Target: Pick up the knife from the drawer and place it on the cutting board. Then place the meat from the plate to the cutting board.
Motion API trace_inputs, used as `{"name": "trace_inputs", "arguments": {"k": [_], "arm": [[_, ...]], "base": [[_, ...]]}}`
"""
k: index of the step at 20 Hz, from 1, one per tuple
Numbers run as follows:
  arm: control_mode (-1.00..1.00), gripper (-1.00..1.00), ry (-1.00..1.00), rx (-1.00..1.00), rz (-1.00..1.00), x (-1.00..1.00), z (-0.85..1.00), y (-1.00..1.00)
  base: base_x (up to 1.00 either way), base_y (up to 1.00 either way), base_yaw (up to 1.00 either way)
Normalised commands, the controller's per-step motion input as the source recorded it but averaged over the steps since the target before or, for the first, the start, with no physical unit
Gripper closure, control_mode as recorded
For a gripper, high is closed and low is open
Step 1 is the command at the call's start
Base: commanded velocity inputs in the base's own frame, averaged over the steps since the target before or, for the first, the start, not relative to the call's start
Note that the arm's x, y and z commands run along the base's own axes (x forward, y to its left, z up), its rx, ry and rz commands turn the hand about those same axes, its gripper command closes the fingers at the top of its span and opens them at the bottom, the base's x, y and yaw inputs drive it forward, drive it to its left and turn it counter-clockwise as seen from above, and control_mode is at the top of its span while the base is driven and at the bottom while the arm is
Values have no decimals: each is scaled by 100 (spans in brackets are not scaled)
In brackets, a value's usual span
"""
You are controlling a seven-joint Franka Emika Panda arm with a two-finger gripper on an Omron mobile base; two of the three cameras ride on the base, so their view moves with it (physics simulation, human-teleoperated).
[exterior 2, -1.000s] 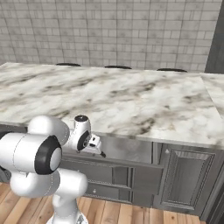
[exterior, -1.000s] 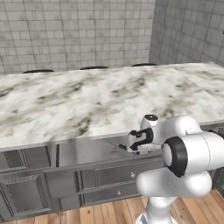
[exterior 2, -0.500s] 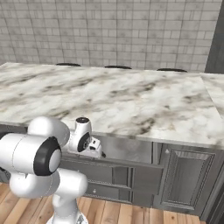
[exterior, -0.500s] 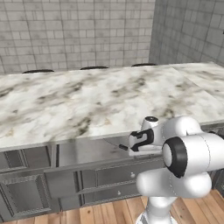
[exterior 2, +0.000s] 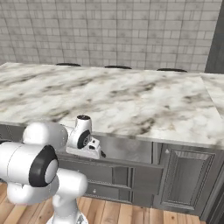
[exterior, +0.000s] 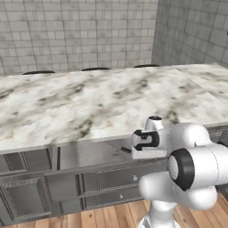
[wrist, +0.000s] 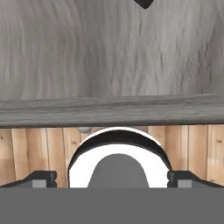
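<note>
1. the claw (wrist: pixel 112 178) is held over the open drawer (wrist: pixel 109 52), just under the lip of the counter (exterior: pixel 89 102), as seen in both base views.
2. in the hand view the two fingertips (wrist: pixel 40 177) are seen wide apart at the bottom corners, and nothing is held between them.
3. a small dark pointed shape (wrist: pixel 144 3) is cut off by the top edge of the hand view, on the drawer floor. it is judged to be one end of the knife, though too little is seen to be sure.
4. if so, the knife lies ahead of the claw, deeper in the drawer and a little toward the right fingertip's side. its long axis cannot be told from so small a part.
5. the drawer's front rim (wrist: pixel 109 111) is seen across the middle of the hand view, with wood floor below it, so the claw is judged to be set nearer the front than the knife.
6. a reach further in over the drawer is judged to be called for before any descent.
</note>
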Motion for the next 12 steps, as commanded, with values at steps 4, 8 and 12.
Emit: {"name": "trace_inputs", "arguments": {"k": [4, 8, 12], "arm": [[-100, -100, -14, 0, 0, 6, 70, 0], [-100, -100, -4, 0, 0, 27, 39, 0], [-100, -100, 7, 0, 0, 54, -4, 0]], "base": [[0, 0, 0], [0, 0, 0], [0, 0, 0]]}}
